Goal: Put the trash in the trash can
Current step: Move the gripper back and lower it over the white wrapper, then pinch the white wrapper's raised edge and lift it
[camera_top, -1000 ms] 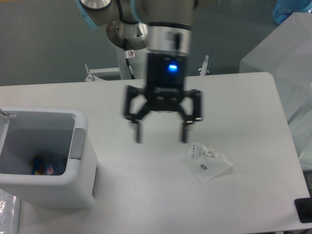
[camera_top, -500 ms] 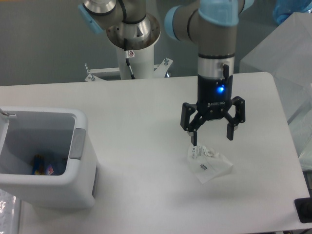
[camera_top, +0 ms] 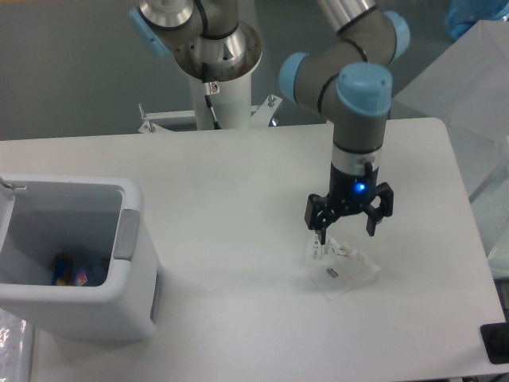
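A crumpled clear wrapper [camera_top: 343, 268] with a white printed label lies on the white table, right of centre. My gripper [camera_top: 345, 236] hangs open directly over its upper edge, both fingers still well above the wrapper. The white trash can [camera_top: 119, 302] stands at the left front of the table. Inside it, at the bottom, lies the small bottle [camera_top: 70, 270] with a red-and-blue label.
The arm's base post [camera_top: 216, 79] rises behind the table's far edge. A translucent covered box [camera_top: 469, 95] stands off the table's right side. A small black object [camera_top: 497, 342] sits at the lower right corner.
The gripper has swung from the table's middle to the right and come down toward the wrapper, staying open. The wrapper and the bin have not moved.
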Controlling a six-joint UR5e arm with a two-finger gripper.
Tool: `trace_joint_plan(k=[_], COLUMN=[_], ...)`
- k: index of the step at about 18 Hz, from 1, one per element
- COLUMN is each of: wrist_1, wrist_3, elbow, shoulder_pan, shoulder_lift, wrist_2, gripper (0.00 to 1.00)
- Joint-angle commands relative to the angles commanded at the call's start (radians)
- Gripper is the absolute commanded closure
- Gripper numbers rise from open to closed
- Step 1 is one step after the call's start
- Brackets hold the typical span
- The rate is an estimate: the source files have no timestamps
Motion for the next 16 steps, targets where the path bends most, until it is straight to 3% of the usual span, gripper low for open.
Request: trace_joint_plan(k=[3,9,16], wrist_1=[0.005,0.006,0.008], wrist_3=[-0.002,-0.006,-0.005], elbow=[0.001,-0.003,0.006], shoulder_pan=[-0.009,-0.014,-0.022], shoulder_lift=[-0.034,-0.048,-0.063], wrist_2=[0.043,0.043,0.043], gripper=[0.0,0.03,0.4])
